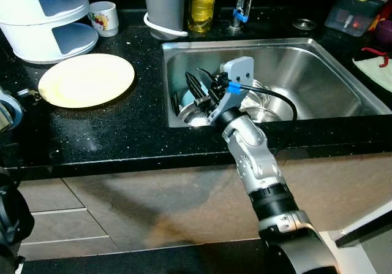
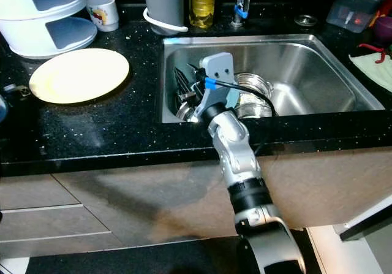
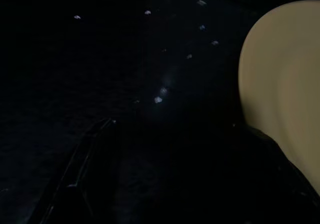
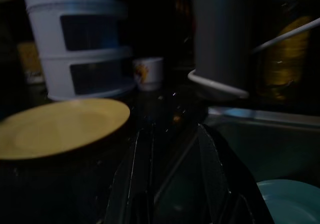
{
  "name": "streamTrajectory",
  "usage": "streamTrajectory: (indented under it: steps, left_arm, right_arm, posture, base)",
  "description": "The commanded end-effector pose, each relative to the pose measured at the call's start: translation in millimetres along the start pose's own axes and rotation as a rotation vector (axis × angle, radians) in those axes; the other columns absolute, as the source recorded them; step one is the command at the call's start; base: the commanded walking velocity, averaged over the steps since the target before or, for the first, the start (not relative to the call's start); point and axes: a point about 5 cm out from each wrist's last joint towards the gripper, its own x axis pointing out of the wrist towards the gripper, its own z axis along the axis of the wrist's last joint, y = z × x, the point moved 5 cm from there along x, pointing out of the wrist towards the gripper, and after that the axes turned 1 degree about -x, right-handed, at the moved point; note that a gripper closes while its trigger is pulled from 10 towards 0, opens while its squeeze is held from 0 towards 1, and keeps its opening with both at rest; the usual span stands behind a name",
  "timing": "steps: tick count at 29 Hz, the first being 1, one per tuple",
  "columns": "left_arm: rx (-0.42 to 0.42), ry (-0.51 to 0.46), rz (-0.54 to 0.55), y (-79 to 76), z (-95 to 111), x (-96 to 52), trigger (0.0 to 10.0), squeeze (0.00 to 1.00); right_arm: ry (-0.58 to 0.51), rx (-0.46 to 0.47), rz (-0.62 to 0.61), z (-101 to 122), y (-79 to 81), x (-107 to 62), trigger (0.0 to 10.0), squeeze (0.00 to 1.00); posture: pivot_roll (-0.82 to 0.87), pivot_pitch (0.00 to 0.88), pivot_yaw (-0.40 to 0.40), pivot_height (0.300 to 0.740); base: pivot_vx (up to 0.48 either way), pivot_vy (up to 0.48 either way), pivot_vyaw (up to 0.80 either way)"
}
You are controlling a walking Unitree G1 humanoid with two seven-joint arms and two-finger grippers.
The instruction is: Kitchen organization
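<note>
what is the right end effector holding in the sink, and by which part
Nothing that can be made out. The right end effector hangs over the sink near the pots, fingers apart, with nothing between them in the wrist view.

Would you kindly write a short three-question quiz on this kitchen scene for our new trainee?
1. True or false: the yellow plate lies inside the sink.
2. Which arm reaches over the sink: A) left, B) right?
3. Fill in: the small white cup stands on the black ____ beside the white tiered container.

Key:
1. False; it lies on the countertop, left of the sink.
2. B; the right pincer hangs over the sink's left end, above the metal pots, fingers apart.
3. Countertop.
</note>
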Motion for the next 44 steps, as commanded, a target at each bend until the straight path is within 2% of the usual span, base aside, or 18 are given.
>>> streamTrajectory:
  steps: [1,4,5,7,9,12,19,23,27,29,30,35,42,43,44]
  left_arm:
    - [-0.037,0.049,-0.028,-9.8,-15.4,4.4,10.0,0.0]
    - [-0.084,0.071,-0.082,-28.5,-26.7,7.6,10.0,0.0]
    - [-0.136,0.061,-0.117,-36.8,-26.8,8.8,10.0,0.0]
    - [-0.136,0.061,-0.117,-36.8,-26.8,8.8,10.0,0.0]
    - [-0.199,0.06,-0.161,-45.9,-26.0,9.4,10.0,0.0]
    - [-0.216,0.064,-0.178,-49.5,-26.1,9.7,10.0,0.0]
    - [-0.224,0.039,-0.208,-56.3,-21.0,9.7,10.0,0.0]
    - [-0.21,0.067,-0.168,-51.0,-32.5,13.0,10.0,0.0]
    - [-0.192,0.063,-0.192,-58.2,-34.0,13.5,10.0,0.0]
    - [-0.196,0.034,-0.239,-73.2,-26.5,12.1,10.0,0.0]
    - [-0.196,0.034,-0.239,-73.2,-26.5,12.1,10.0,0.0]
    - [-0.19,0.035,-0.294,-91.9,-25.1,9.9,10.0,0.0]
    - [-0.198,0.053,-0.298,-95.4,-29.4,10.2,10.0,0.0]
    - [-0.21,0.061,-0.285,-92.9,-30.9,10.8,5.8,0.0]
    - [-0.217,0.066,-0.276,-91.1,-31.9,11.2,5.8,0.0]
  right_arm:
    - [-0.019,0.039,-0.031,4.5,-1.2,-2.3,10.0,0.0]
    - [-0.03,0.053,-0.06,7.1,-1.9,-3.6,10.0,0.0]
    - [-0.029,0.065,-0.06,7.8,1.8,-4.5,10.0,0.0]
    - [-0.029,0.065,-0.06,7.8,1.8,-4.5,10.0,0.0]
    - [-0.023,0.078,-0.053,7.3,7.2,-6.3,10.0,0.0]
    - [-0.017,0.083,-0.051,6.8,9.5,-7.4,10.0,0.0]
    - [-0.003,0.102,-0.063,6.4,10.1,-9.6,10.0,0.0]
    - [0.005,0.114,-0.069,5.8,9.0,-9.9,10.0,0.0]
    - [0.007,0.134,-0.079,6.1,7.2,-9.8,10.0,0.0]
    - [0.011,0.138,-0.085,5.9,6.2,-10.2,10.0,0.0]
    - [0.011,0.138,-0.085,5.9,6.2,-10.2,10.0,0.0]
    - [0.019,0.148,-0.093,3.9,6.1,-12.0,10.0,0.0]
    - [0.03,0.148,-0.096,2.7,5.1,-14.4,10.0,0.0]
    - [0.034,0.15,-0.096,2.1,5.1,-14.6,10.0,0.0]
    - [0.036,0.151,-0.095,1.7,5.0,-14.8,10.0,0.0]
  posture:
    - [0.03,0.234,0.022,0.74]
    - [0.02,0.233,0.025,0.74]
    - [0.02,0.233,0.025,0.74]
    - [0.02,0.233,0.025,0.74]
    - [0.02,0.233,0.025,0.74]
    - [0.02,0.232,0.026,0.74]
    - [0.02,0.233,0.03,0.74]
    - [0.01,0.231,0.025,0.74]
    - [0.01,0.231,0.025,0.74]
    - [0.01,0.231,0.025,0.74]
    - [0.01,0.231,0.025,0.74]
    - [0.01,0.216,0.036,0.74]
    - [0.0,0.209,0.039,0.74]
    - [0.0,0.209,0.039,0.74]
    - [0.0,0.209,0.039,0.74]
  base:
    - [0.0,0.0,0.0]
    - [0.0,0.0,0.0]
    - [0.0,0.0,0.0]
    - [0.0,0.0,0.0]
    - [0.0,0.0,0.0]
    - [0.0,0.0,0.0]
    - [0.0,0.0,0.0]
    - [0.0,0.0,0.0]
    - [0.0,0.0,0.0]
    - [0.0,0.0,0.0]
    - [0.0,0.0,0.0]
    - [0.0,0.0,0.0]
    - [0.0,0.0,0.0]
    - [0.0,0.0,0.0]
    - [0.0,0.0,0.0]
